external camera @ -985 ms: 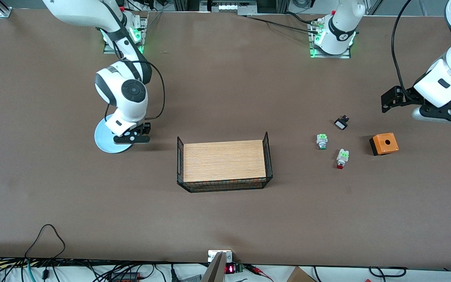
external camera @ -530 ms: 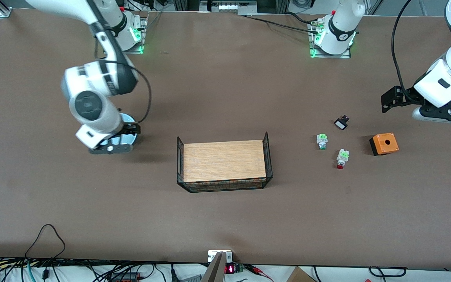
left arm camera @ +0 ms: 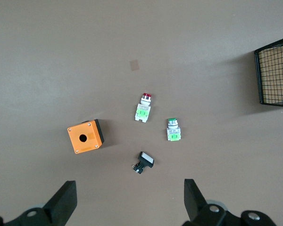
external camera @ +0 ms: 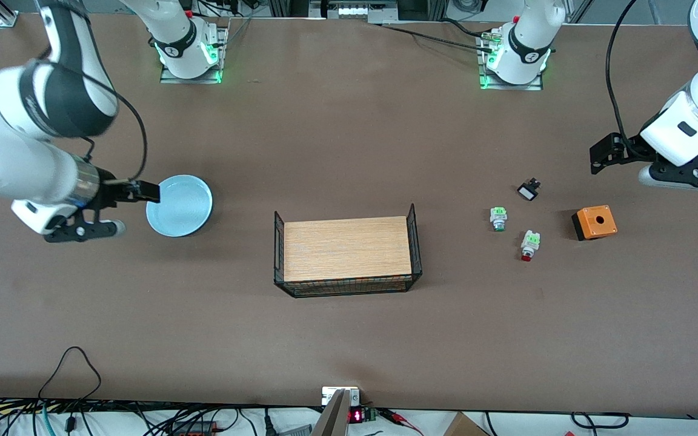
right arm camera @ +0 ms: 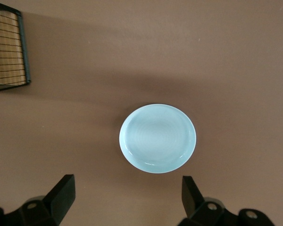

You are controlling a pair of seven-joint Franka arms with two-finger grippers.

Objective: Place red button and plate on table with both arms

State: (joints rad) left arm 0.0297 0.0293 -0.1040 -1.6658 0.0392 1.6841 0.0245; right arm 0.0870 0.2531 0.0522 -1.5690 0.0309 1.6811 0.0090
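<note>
With plate [external camera: 179,205] lying flat on the table [external camera: 349,151] just beside the raised, spread right gripper [right arm camera: 127,200], and red button [external camera: 528,244] resting below the high, spread left gripper [left arm camera: 129,205], only the plate's placement looks done; next, arms park.

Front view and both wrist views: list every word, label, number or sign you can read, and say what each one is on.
Small red display at the table edge nearest the camera: glowing digits, too small to read.
Round badges on the arm bases: a mark, unreadable.
Red button and green-tipped button: small print on the green blocks, too blurred to read.
Plate, orange box, tray: no text.
</note>
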